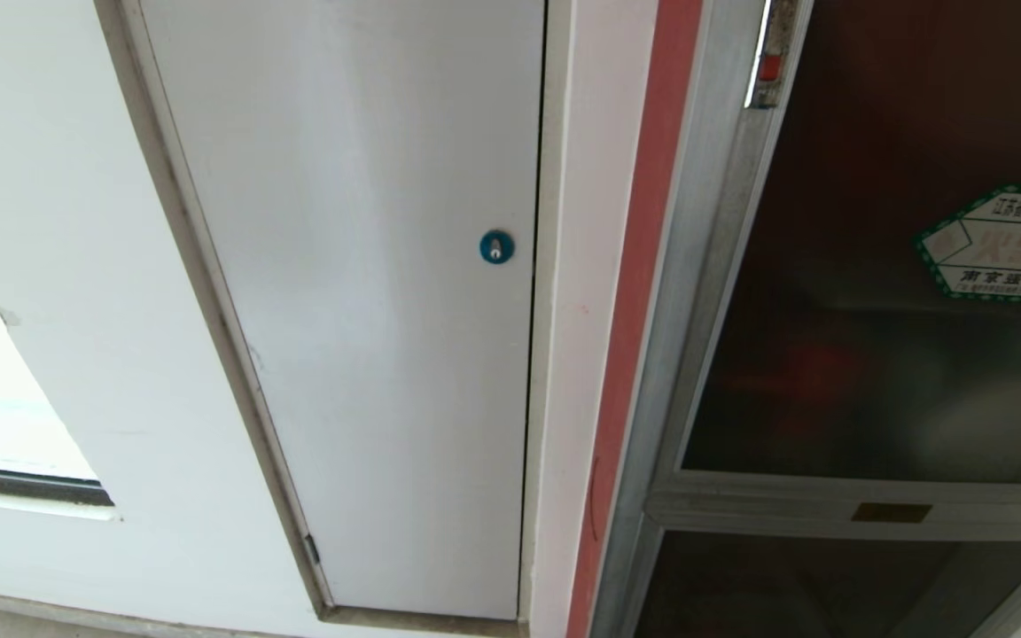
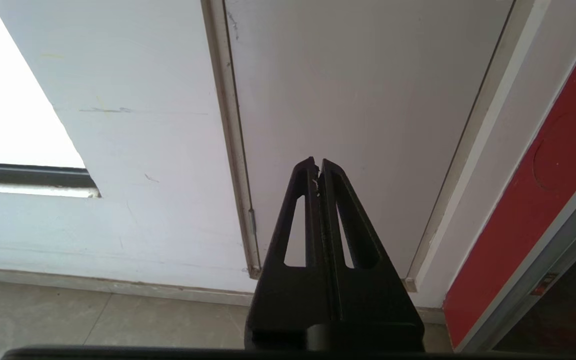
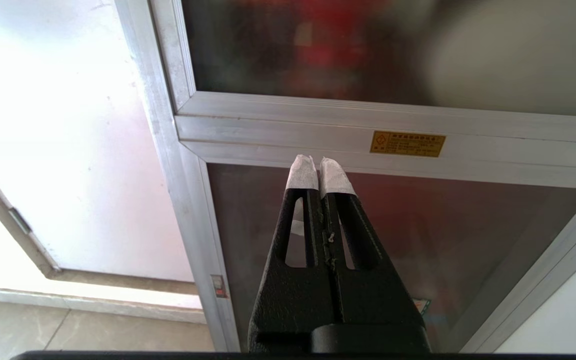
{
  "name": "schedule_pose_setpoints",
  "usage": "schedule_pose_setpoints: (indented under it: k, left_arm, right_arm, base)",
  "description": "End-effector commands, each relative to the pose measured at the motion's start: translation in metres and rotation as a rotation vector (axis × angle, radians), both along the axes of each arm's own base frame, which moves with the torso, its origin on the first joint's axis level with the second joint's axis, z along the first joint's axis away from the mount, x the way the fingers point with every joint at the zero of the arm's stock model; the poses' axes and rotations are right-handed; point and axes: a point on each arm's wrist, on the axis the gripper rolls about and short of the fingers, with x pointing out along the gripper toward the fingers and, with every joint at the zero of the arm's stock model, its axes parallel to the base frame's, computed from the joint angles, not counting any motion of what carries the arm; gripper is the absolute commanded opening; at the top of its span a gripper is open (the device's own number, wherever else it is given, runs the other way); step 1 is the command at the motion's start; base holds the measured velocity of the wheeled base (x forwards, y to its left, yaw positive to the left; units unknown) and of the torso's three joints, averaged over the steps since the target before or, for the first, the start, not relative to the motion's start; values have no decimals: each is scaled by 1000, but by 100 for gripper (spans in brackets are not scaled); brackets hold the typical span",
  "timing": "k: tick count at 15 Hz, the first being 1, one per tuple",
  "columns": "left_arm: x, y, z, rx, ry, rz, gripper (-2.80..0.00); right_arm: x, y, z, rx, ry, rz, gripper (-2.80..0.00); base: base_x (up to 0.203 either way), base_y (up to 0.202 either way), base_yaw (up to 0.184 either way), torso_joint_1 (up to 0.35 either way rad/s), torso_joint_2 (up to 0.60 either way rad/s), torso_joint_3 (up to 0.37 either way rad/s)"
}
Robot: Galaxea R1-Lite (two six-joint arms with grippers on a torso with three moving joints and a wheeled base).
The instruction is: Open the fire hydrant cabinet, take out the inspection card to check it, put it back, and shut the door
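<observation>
Fire hydrant cabinet (image 1: 705, 292) is standing just right of the white door (image 1: 369, 310) with the blue lock (image 1: 496, 246), a red strip (image 1: 643, 266) between them. Its glass door (image 1: 883, 266) is sitting closed, red latch (image 1: 769, 67) at the frame edge, hexagonal sticker (image 1: 1007, 248) on the glass. Left gripper (image 2: 318, 172) is hanging clenched and empty facing the white door. Right gripper (image 3: 315, 167), tips wrapped white, is hanging clenched and empty facing the lower glass panel (image 3: 418, 240). Card isn't showing.

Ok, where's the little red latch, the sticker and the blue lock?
red latch (image 1: 769, 67), head view, its red middle.
sticker (image 1: 1007, 248), head view, its white centre.
blue lock (image 1: 496, 246), head view, the round face.
</observation>
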Motion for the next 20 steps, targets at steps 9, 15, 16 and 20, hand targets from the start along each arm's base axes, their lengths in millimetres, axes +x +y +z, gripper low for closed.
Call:
schedule_pose_setpoints:
  k: [9, 15, 16, 20]
  left_arm:
    - [0, 0, 0, 0, 2, 0, -280]
    - [0, 0, 0, 0, 2, 0, -280]
    - [0, 0, 0, 0, 2, 0, -280]
    - [0, 0, 0, 0, 2, 0, -280]
  right_arm:
    - [0, 0, 0, 0, 1, 1, -280]
    - [0, 0, 0, 17, 1, -4, -280]
    - [0, 0, 0, 15, 1, -4, -280]
    - [-5, 0, 17, 13, -39, -1, -280]
  base:
    - [0, 0, 0, 0, 0, 0]
    - [0, 0, 0, 0, 0, 0]
    - [0, 0, 0, 0, 0, 0]
    - [0, 0, 0, 0, 0, 0]
